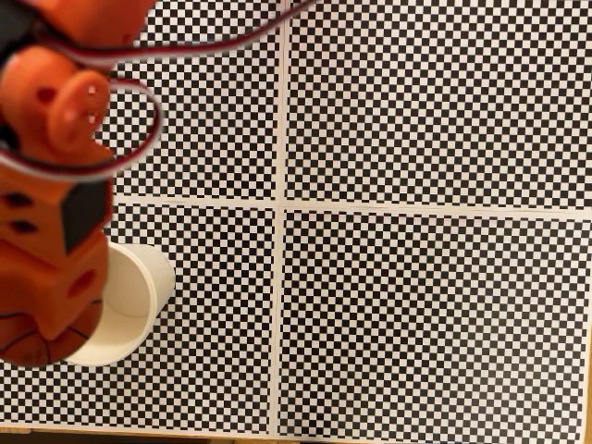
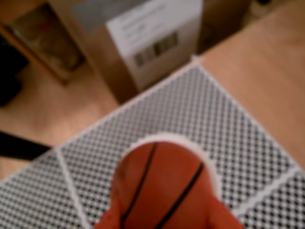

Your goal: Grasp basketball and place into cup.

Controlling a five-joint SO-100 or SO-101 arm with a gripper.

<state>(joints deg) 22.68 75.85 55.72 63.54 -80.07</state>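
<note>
One basketball (image 2: 159, 183) clamped in the gripper (image 1: 42, 338), hovering at the cup's (image 1: 139, 296) 9 o'clock rim; next up, center and let go.

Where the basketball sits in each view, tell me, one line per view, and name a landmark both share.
Fixed view: the basketball is at the lower left edge, under the orange gripper, overlapping the cup.
Wrist view: it fills the bottom centre, with the cup's white rim arcing behind it.
Shared landmark: the checkered mat with its white dividing lines.
</note>
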